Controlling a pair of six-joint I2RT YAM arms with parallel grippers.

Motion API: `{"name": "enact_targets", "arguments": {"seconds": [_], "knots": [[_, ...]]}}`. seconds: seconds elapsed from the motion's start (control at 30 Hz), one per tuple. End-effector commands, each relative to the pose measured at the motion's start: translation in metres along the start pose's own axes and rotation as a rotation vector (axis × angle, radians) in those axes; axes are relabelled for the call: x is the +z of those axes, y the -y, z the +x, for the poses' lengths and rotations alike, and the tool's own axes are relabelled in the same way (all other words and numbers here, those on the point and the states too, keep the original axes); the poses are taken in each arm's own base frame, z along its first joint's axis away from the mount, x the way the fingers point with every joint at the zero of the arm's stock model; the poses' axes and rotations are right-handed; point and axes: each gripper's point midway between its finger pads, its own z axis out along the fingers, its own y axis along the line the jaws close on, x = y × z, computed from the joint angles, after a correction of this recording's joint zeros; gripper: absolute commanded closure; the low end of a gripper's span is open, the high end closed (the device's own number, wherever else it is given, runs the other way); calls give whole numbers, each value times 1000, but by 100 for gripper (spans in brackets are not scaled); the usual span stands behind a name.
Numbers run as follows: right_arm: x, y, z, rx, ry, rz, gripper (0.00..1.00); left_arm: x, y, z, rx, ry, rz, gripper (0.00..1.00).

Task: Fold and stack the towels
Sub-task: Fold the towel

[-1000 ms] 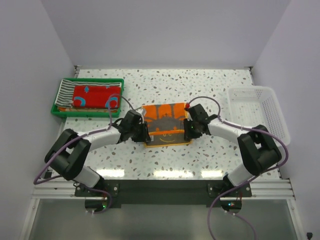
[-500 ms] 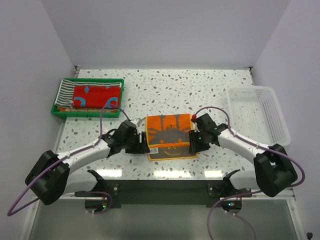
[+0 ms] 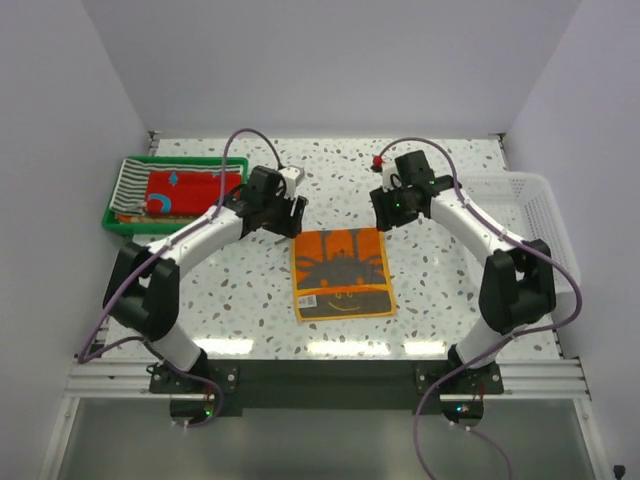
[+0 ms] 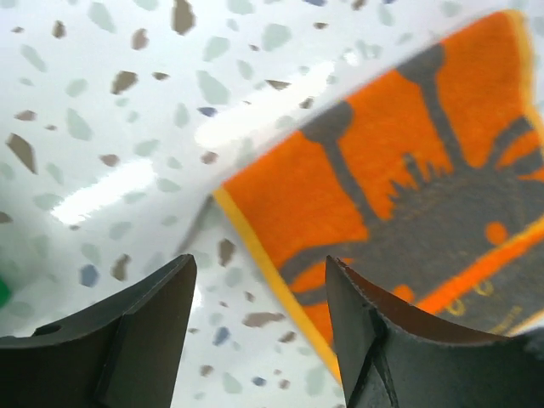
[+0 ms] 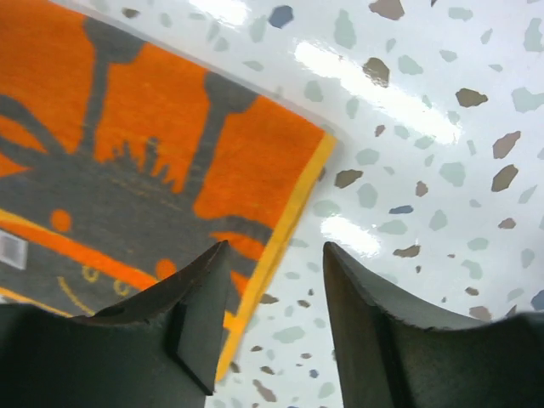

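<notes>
The orange towel with a grey cartoon drawing (image 3: pixel 342 272) lies flat and folded on the table. My left gripper (image 3: pixel 290 222) hovers open and empty above its far left corner, whose yellow hem shows in the left wrist view (image 4: pixel 255 255). My right gripper (image 3: pixel 384 218) hovers open and empty above its far right corner, seen in the right wrist view (image 5: pixel 289 212). The red towel with blue dots (image 3: pixel 185 192) lies on the black-and-white striped towel (image 3: pixel 131 180) in the green tray (image 3: pixel 118 225).
A white mesh basket (image 3: pixel 525 225) stands at the right edge of the speckled table. The green tray stands at the back left. Grey walls close the table on three sides.
Both grippers let go of the orange towel and rose toward its far corners. The towel now lies flat, a little nearer the front.
</notes>
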Motion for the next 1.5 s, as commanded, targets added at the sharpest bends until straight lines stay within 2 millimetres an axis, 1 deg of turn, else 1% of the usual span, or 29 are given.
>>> {"name": "enact_targets", "arguments": {"seconds": [0.0,0.03,0.07,0.1,0.17,0.2,0.27,0.3,0.33,0.37,0.4,0.43,0.47,0.5,0.53,0.57,0.67,0.73,0.8,0.83,0.93,0.97,1.0,1.13,1.17,1.2,1.27,1.3,1.47], "knots": [[14,13,-8,-129,-17,-23,50,21,-24,-9,146,-31,-18,34],[18,15,-10,-141,-20,-17,52,25,-26,-11,183,-34,-19,37],[21,16,-11,-161,-32,-25,53,28,-25,-18,191,-27,-14,39],[30,17,-12,-167,-44,-28,56,38,-25,-14,196,-43,-6,40],[39,20,-14,-181,-50,-26,57,45,-23,-18,211,-42,14,40],[46,23,-14,-183,-62,-21,57,53,-24,-16,212,-47,12,40],[55,28,-12,-194,-83,-3,56,59,-29,-16,221,-50,-6,40],[57,30,-16,-198,-80,4,56,66,-32,-11,222,-68,-15,40],[67,32,-11,-198,-106,3,56,70,-36,-8,229,-80,-26,40],[71,33,-10,-203,-111,3,56,73,-37,-7,232,-87,-33,40],[76,35,-12,-205,-112,5,56,79,-41,1,232,-114,-43,41],[84,37,-7,-201,-129,6,56,82,-47,3,236,-122,-72,43],[88,39,-7,-204,-135,16,56,86,-53,7,239,-134,-100,44],[92,41,-6,-204,-144,24,56,89,-54,10,240,-141,-101,46],[94,45,-3,-202,-154,39,56,91,-56,12,237,-146,-115,51],[101,48,1,-200,-169,50,57,92,-58,14,235,-150,-117,54],[107,58,11,-197,-208,85,59,94,-68,22,235,-174,-155,59],[107,63,16,-194,-224,98,62,94,-73,26,248,-191,-175,59],[104,63,14,-207,-219,94,62,93,-74,25,254,-189,-180,57],[103,60,12,-210,-215,78,62,93,-73,23,262,-185,-170,51],[98,55,6,-236,-204,40,62,92,-66,15,276,-161,-133,43],[97,51,6,-252,-209,12,62,91,-65,14,279,-160,-126,42],[96,49,2,-262,-201,-2,62,91,-65,13,285,-159,-124,41],[91,40,-4,-308,-193,-61,60,90,-60,9,324,-156,-88,37],[90,39,-3,-322,-200,-80,60,90,-59,10,331,-158,-81,37],[89,35,-7,-329,-190,-100,60,90,-59,9,336,-156,-75,37],[92,33,-5,-337,-204,-126,60,91,-57,9,344,-158,-61,38],[93,30,-9,-338,-197,-136,60,93,-57,11,342,-168,-51,39],[100,30,0,-348,-235,-160,60,97,-56,13,345,-181,-36,43]]}}
